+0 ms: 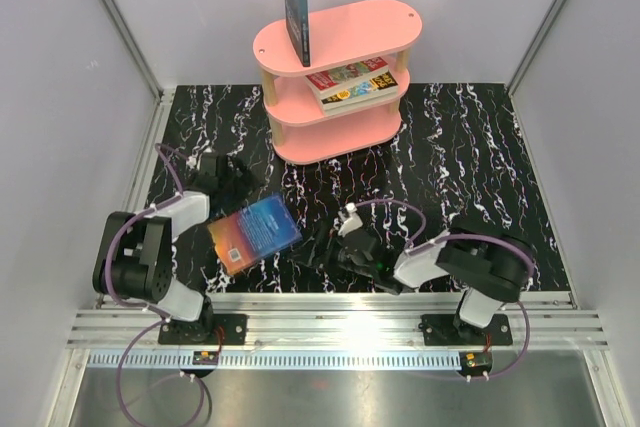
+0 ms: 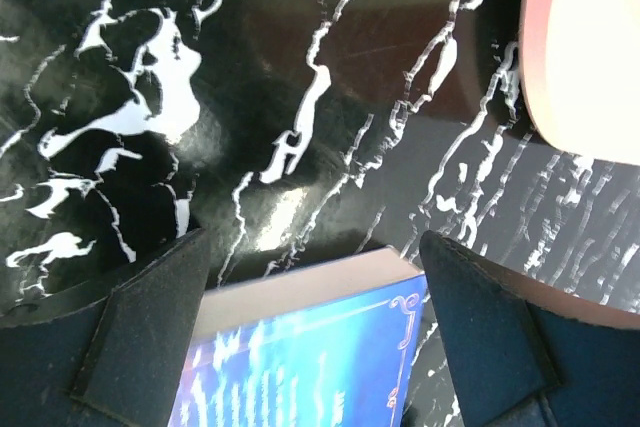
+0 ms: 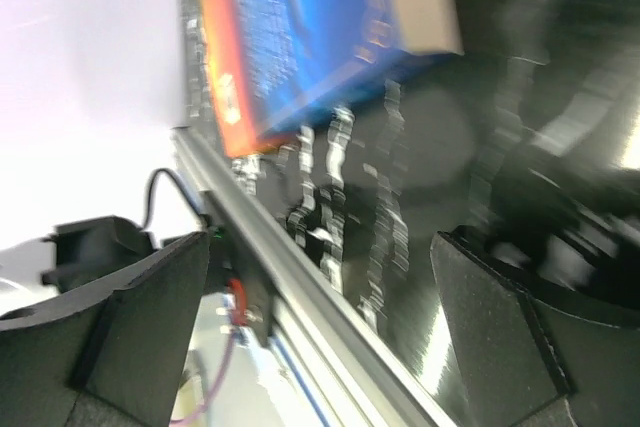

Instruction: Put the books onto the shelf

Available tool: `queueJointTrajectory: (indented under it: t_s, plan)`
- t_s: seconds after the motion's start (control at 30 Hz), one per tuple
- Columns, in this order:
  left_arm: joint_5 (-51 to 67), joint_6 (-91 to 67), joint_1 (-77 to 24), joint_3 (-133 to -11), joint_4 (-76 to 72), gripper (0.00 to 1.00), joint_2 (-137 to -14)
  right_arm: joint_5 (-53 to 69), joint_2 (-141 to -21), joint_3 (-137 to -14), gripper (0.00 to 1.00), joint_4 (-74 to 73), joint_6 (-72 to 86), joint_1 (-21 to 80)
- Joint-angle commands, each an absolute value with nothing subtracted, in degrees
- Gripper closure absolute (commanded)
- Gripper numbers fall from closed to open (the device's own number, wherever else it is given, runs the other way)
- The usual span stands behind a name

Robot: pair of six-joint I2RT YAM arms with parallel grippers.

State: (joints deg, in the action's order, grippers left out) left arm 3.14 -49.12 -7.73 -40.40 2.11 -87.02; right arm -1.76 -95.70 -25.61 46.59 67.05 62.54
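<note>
now doing: fetching the blue book [image 1: 254, 235], flat on the table [image 1: 470, 167] at 7 o'clock from the shelf [image 1: 360, 32]
left gripper [image 2: 315, 342]: wide open, empty, over the book's 11 o'clock end
right gripper [image 3: 320, 327]: wide open, empty, at its 3 o'clock
do it well: straddle the short edge squarely before closing
books: four seen; the blue one, an upright book [image 1: 297, 12] on the top tier, a stack [image 1: 352, 84] of what looks like two mid tier
shelf: one

Black-and-white left arm [image 1: 140, 262] and right arm [image 1: 470, 269], purple cables [image 1: 119, 382], matte black gripper fingers [image 2: 140, 337].
</note>
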Motion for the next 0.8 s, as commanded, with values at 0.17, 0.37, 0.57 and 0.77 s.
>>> queueJointTrajectory:
  t_s: [0.17,0.37,0.57,0.77]
  plan:
    - [8.0,-46.2,-8.3,-31.5,1.5,0.09,-82.4,3.9,-104.8,-35.3,0.00,53.0,72.8,62.8]
    - [11.8,-48.3,-13.9,-23.0,-3.2,0.10,-79.7,1.2,-105.2,-41.2,0.00,40.5,71.0,62.7]
    - [13.3,-52.5,-24.4,-17.3,-7.3,0.10,-78.0,-0.2,-105.0,-44.3,0.00,34.7,66.4,54.9]
    - [18.1,-54.1,-30.3,-14.2,-9.5,0.11,-75.3,-2.2,-102.1,-41.2,0.00,31.6,63.1,49.2]
